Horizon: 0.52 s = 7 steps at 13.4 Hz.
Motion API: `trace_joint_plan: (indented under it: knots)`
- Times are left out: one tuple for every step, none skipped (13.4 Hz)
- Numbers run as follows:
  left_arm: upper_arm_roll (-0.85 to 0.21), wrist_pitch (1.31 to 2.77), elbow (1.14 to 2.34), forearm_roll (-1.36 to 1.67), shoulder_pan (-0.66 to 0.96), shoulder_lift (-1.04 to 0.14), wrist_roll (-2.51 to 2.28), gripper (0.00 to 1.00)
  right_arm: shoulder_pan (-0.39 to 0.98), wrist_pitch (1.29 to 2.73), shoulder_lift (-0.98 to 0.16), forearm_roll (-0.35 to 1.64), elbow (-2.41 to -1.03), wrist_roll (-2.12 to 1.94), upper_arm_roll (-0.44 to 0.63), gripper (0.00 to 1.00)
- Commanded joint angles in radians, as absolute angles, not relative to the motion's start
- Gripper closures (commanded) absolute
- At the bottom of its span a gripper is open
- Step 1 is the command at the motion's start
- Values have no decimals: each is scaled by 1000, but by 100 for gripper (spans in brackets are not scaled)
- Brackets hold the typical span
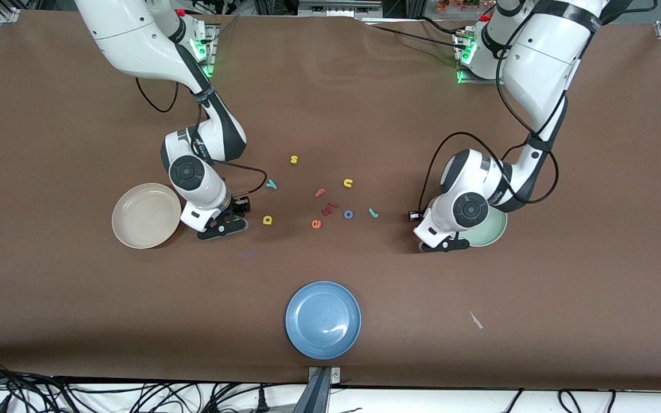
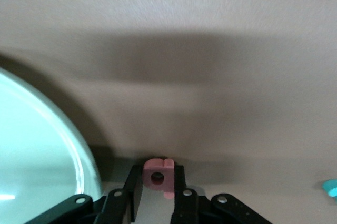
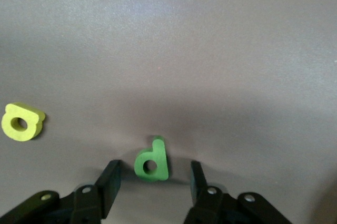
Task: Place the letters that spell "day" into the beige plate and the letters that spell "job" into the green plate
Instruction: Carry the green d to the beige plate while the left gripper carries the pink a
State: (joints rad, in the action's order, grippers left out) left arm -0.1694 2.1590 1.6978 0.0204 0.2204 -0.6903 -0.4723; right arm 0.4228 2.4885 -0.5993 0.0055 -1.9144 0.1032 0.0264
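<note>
In the left wrist view my left gripper (image 2: 158,175) is shut on the salmon-red b (image 2: 157,170), low over the table right beside the green plate (image 2: 42,145). From the front, that gripper (image 1: 445,245) sits at the rim of the green plate (image 1: 494,229). My right gripper (image 3: 154,175) is open and straddles the dark green d (image 3: 152,163), with a gap on each side. In the front view this gripper (image 1: 224,228) hides the d, beside the beige plate (image 1: 147,215). The yellow a (image 1: 267,219) (image 3: 22,122), teal y (image 1: 271,184), blue o (image 1: 348,214) and teal j (image 1: 373,213) lie on the table.
A yellow s (image 1: 294,159), yellow n (image 1: 348,183), reddish f (image 1: 319,193), a dark red letter (image 1: 329,209) and an orange e (image 1: 316,223) lie mid-table. The blue plate (image 1: 323,319) sits nearest the front camera. A white scrap (image 1: 475,320) lies toward the left arm's end.
</note>
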Motion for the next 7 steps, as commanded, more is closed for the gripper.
trace_joint_plan:
  knots:
    - [-167,2100,1678,29,218,-597,-547,94,422,2496,-626,26,-1893,100,25,48]
    - [-166,2067,1665,29,212,-585,-548,94,422,2494,-626,26,-1891,100,25,54]
    - [-166,2027,1639,26,189,-574,-539,93,422,2494,-626,35,-1891,98,25,58]
    - [-166,1973,1628,23,163,-571,-513,92,422,2494,-626,64,-1891,95,25,64]
    - [-163,1945,1626,6,138,-569,-452,92,423,2493,-626,78,-1882,94,26,68]
    - [-166,1941,1634,-29,94,-566,-371,92,425,2488,-627,80,-1876,94,25,72]
    - [-166,1939,1646,-40,65,-571,-306,92,425,2487,-627,81,-1875,95,26,76]
